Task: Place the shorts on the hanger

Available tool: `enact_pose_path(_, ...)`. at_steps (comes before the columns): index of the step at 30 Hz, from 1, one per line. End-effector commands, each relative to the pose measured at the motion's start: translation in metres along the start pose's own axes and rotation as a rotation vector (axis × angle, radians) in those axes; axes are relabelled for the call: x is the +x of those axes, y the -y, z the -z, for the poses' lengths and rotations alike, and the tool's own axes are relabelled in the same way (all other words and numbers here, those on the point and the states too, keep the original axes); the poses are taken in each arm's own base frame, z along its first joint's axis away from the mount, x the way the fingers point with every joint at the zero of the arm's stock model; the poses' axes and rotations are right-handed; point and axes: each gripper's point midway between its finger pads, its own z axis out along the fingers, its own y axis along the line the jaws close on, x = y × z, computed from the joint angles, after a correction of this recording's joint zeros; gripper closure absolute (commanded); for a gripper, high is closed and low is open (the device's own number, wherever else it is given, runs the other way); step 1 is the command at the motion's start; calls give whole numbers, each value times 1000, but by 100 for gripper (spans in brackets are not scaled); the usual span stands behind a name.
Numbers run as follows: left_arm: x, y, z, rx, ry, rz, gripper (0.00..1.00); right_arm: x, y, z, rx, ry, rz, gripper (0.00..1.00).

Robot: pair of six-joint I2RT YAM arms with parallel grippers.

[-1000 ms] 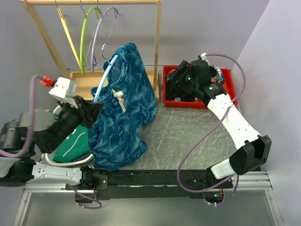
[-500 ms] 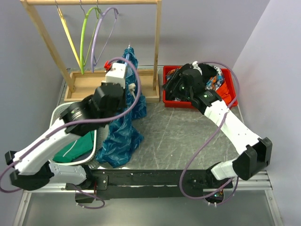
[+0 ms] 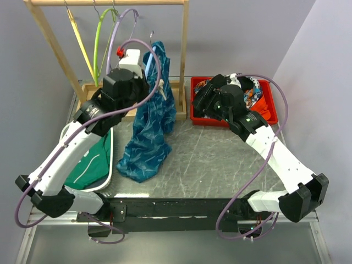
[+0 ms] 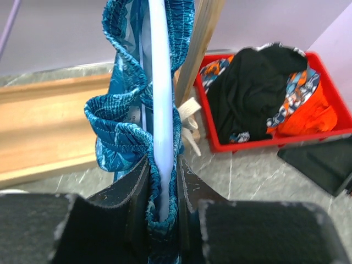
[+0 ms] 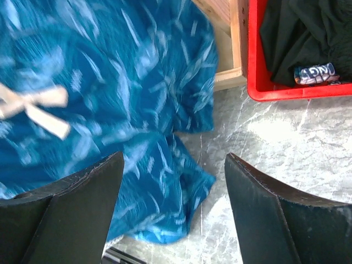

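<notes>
The shorts (image 3: 147, 132) drape over the hanger (image 4: 159, 110), clamped by the left gripper (image 4: 161, 184) beside the rack (image 3: 184, 55). The right gripper (image 5: 173, 165) has its fingers apart. Probably only hanging up is left.

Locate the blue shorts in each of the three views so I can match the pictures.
Top external: the shorts hang centre-left, by the wooden rack and its right post.
Left wrist: centre-left, waistband bunched around the hanger clamped in the left gripper.
Right wrist: filling the left and upper part, white drawstring at far left.
Shared landmark: the red bin, right of the shorts in all three.
</notes>
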Motion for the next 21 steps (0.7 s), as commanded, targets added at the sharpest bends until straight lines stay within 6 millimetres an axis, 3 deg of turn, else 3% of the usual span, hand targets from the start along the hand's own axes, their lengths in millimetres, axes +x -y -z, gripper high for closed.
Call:
enact_pose_path(1,-87,12,15,95,238,76,99,-8,-5,12,-21,43,25,19)
enact_pose_path(6,-114,6,7,91,284,83,99,-9,-9,18,-33,42,31,19)
enact_pose_path(17,-151,6,-14,82,331,61,99,-11,-10,26,-37,54,41,19)
enact_pose_path(21,-151,10,-31,92,320,58,99,-13,-12,29,-45,59,41,19)
